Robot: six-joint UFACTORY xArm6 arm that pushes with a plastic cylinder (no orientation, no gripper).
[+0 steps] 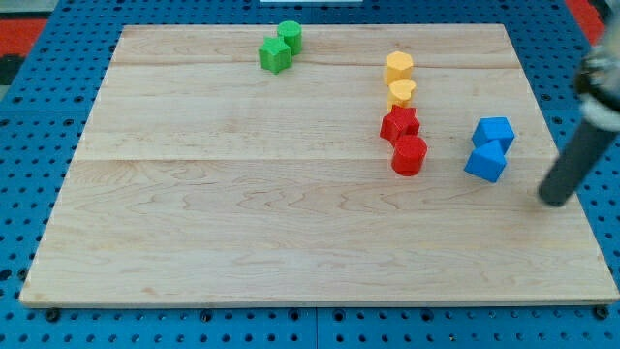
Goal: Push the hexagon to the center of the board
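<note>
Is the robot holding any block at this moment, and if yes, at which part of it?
Nothing is held. My tip rests on the board apart from every block, to the view's right of the blue blocks.

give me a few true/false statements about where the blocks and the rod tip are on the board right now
1. My tip is at the view's right, right of the two blue blocks. True.
2. My tip touches the yellow hexagon. False: it is well apart from it, with the blue blocks between.
3. The two green blocks sit near the view's top edge of the board. True.
4. The yellow blocks lie below the red ones. False: they lie above the red star.
5. The yellow hexagon is at the board's center. False: it is right of center.
</note>
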